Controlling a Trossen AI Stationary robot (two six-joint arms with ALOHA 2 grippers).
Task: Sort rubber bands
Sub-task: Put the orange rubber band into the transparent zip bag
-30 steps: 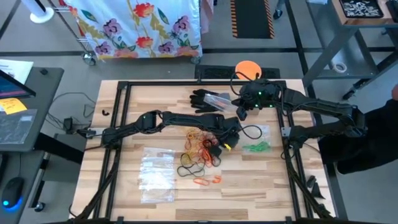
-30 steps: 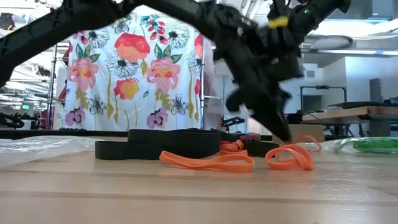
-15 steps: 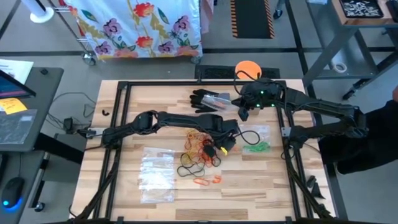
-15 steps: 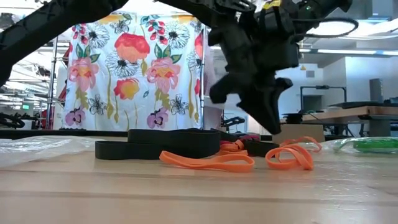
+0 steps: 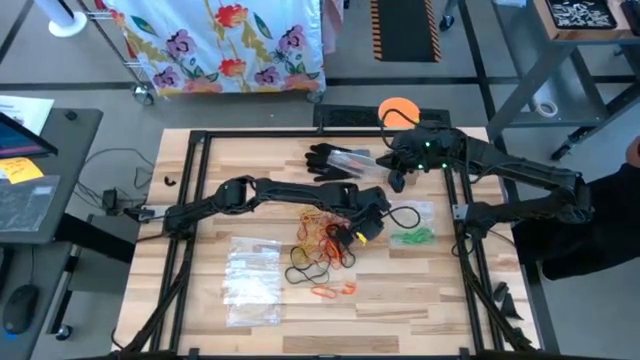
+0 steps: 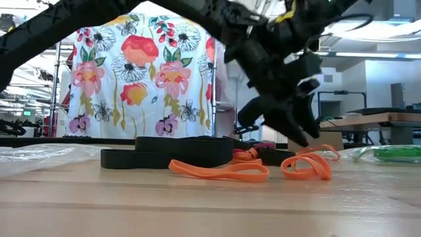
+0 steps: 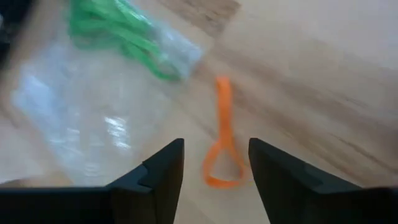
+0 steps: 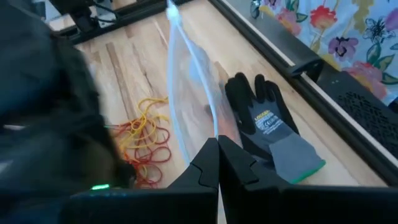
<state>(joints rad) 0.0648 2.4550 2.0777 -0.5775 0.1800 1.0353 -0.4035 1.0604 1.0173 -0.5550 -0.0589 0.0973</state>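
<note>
Bands are what I am after: the rubber bands (image 5: 322, 243) lie heaped in red, yellow, black and orange near the middle of the table (image 5: 200, 300), with a few green ones already inside a clear bag (image 5: 412, 225) toward its right edge. My left gripper (image 7: 212, 163) hangs low over the wood with its fingers spread and nothing between them. Straight ahead of them lies one orange band (image 7: 222, 134), stretched thin, its long axis running directly away from me toward the bag of greens, its looped end nearest my fingertips. My left gripper is much the nearer; I judge a short drop forward would put a finger on each side of that loop. My right gripper (image 8: 217, 163) is up near the far edge, fingers pressed together on a clear plastic bag (image 8: 189, 93) beside the black glove (image 8: 267, 127).
</note>
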